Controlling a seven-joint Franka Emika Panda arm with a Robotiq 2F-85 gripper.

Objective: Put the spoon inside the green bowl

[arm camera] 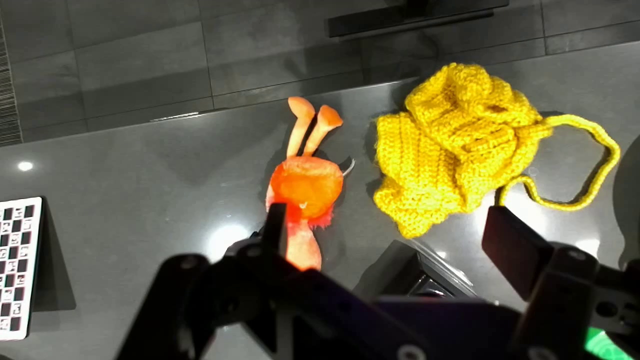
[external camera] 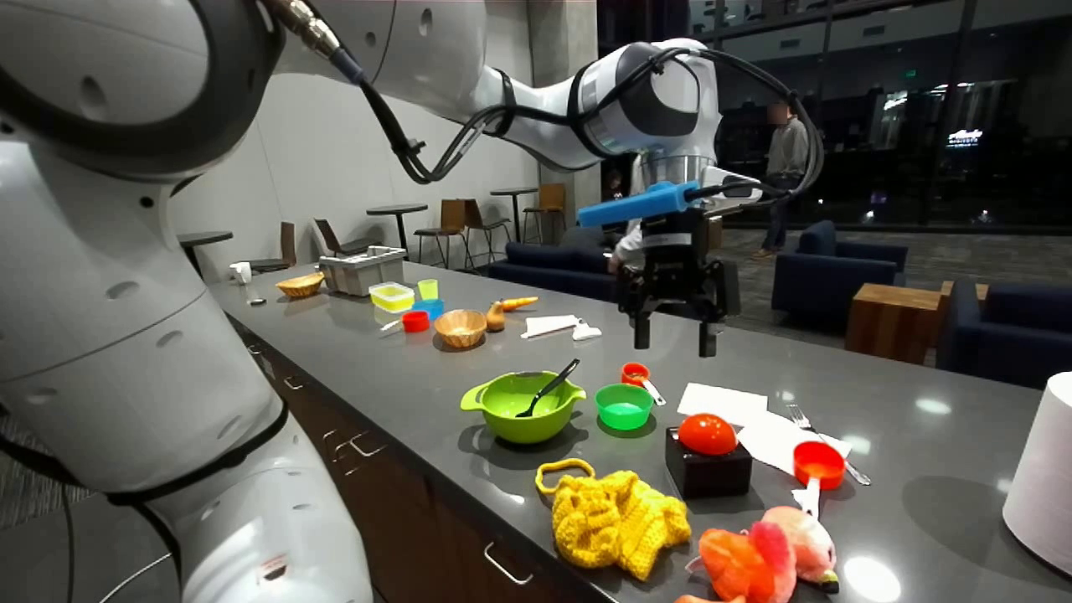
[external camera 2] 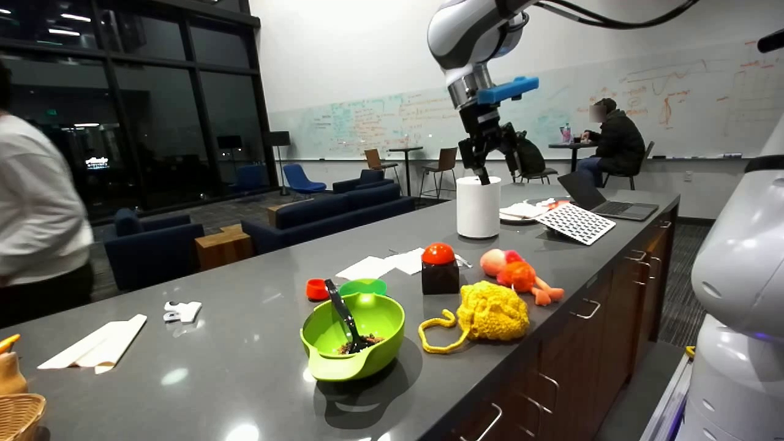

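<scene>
The dark spoon [external camera: 554,383] leans in the larger lime bowl [external camera: 526,429], its handle sticking up over the rim. It also shows in an exterior view [external camera 2: 343,311], its tip resting in brown bits. The small green bowl [external camera: 623,415] stands right beside the lime bowl. In an exterior view it is partly hidden behind the lime bowl [external camera 2: 375,285]. Only a bit of the green bowl shows at the bottom right of the wrist view [arm camera: 601,344]. My gripper [external camera: 675,338] is open and empty, high above the counter; its spread fingers show in the wrist view [arm camera: 392,222].
A black box with a red dome [external camera: 708,461], a yellow knitted piece [external camera: 615,519] and an orange plush toy [external camera: 749,559] lie nearby. Red cups [external camera: 819,466], white papers [external camera: 722,404], a fork [external camera: 800,416] and a white roll [external camera 2: 478,211] also stand or lie on the counter.
</scene>
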